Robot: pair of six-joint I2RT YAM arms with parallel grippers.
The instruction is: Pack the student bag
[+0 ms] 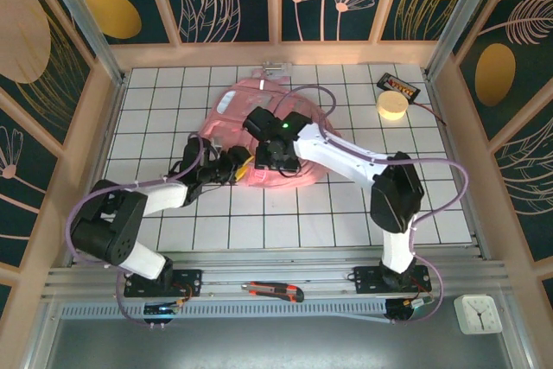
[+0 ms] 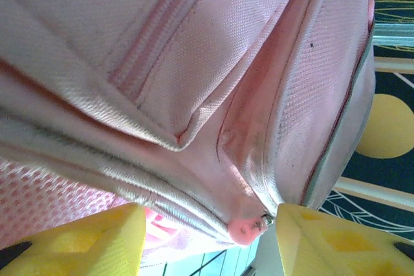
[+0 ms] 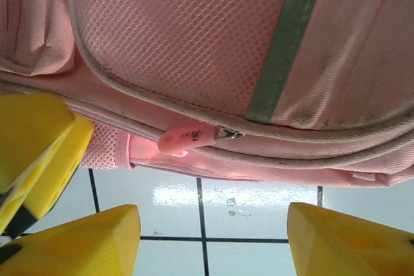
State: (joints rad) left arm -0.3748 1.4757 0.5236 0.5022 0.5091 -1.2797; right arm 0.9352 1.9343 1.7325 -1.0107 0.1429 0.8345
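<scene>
The student bag (image 1: 232,108), a big pink backpack, lies on the tiled table (image 1: 346,213) in the middle. Both grippers meet at its near edge. My left gripper (image 1: 241,166) is open. In the left wrist view its yellow fingers (image 2: 71,240) stand wide on either side of a pink zip pull (image 2: 249,227) without touching it, the left gripper (image 2: 207,245) close under the bag's seams (image 2: 194,95). My right gripper (image 1: 266,164) is open too. The right gripper (image 3: 210,240) hovers over the bag (image 3: 194,43).
A pale yellow round roll (image 1: 392,106) and a black device (image 1: 400,86) sit at the back right. A red and black box cutter (image 1: 272,290) lies on the near rail, and a small white clock (image 1: 478,313) stands at the front right. The left gripper's yellow fingers (image 3: 32,153) crowd the right wrist view.
</scene>
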